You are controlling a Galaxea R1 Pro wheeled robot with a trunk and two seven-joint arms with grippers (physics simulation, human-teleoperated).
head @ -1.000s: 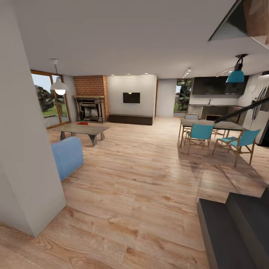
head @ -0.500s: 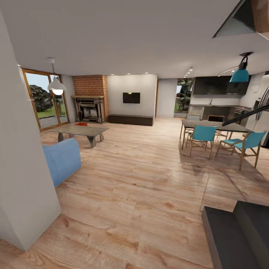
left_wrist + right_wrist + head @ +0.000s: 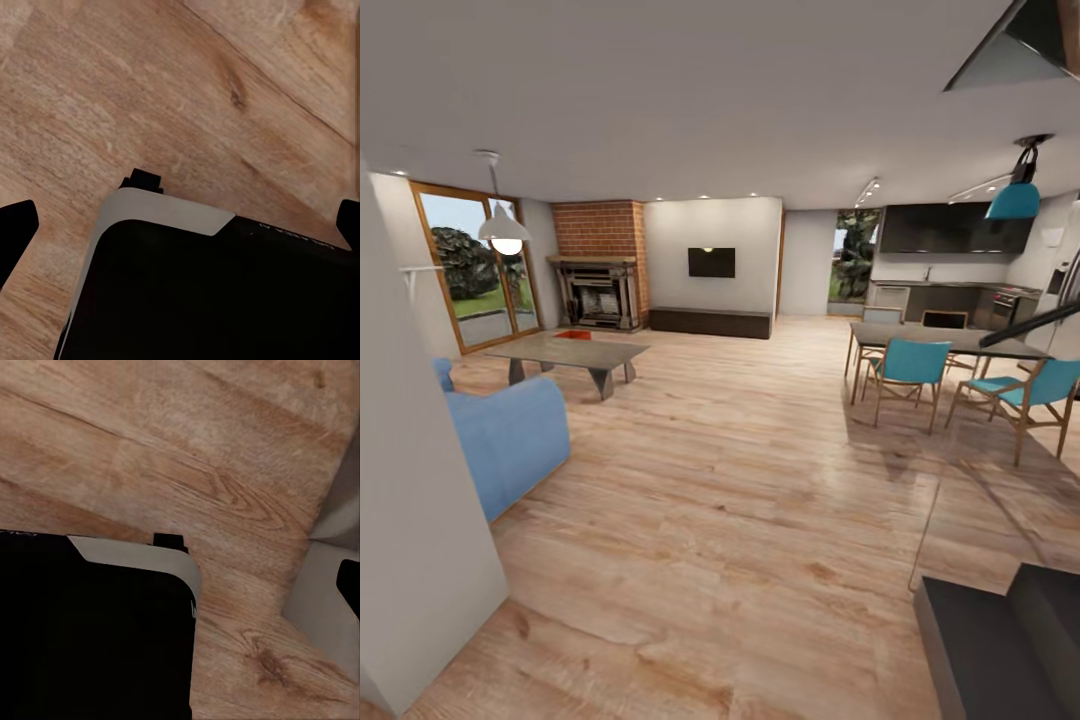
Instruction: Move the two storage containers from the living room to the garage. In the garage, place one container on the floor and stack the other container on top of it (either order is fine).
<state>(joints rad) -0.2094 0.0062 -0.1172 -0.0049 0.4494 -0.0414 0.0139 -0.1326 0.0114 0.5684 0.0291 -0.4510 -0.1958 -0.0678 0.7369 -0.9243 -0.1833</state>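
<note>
Inventory, as your cameras stand:

- Living room (image 3: pixel 710 330): ahead of you in the head view, with a light wood-plank floor (image 3: pixel 740 500) running from your base to the far wall.
- Storage containers (image 3: pixel 573 334): a small orange-red patch at the far edge of the coffee table (image 3: pixel 570 352), in front of the brick fireplace (image 3: pixel 600 270). It is well away from you and too small to tell whether it is one bin or two, or whether it sits on the table or on the floor behind.
- Blue sofa (image 3: pixel 510 440): at your left, partly behind a cream wall corner (image 3: pixel 410 520) close to you.
- Wall TV (image 3: pixel 711 262): right of the fireplace, above a low dark cabinet (image 3: pixel 710 320).
- White pendant lamp (image 3: pixel 503 228): hanging before the glass doors (image 3: pixel 470 270).
- Dining table (image 3: pixel 940 342) with teal chairs (image 3: pixel 908 365): at your right, under a teal pendant lamp (image 3: pixel 1014 200).
- Dark steps (image 3: pixel 1000 650): near your right side.
- Left hand (image 3: pixel 182 225): its two dark fingertips (image 3: pixel 15 232) are spread wide with nothing between them, above the plank floor and your dark base (image 3: pixel 225 300).
- Right hand (image 3: pixel 181 585): one dark fingertip (image 3: pixel 349 583) shows. The other is lost against the dark base, so you cannot tell how far it is open.
</note>
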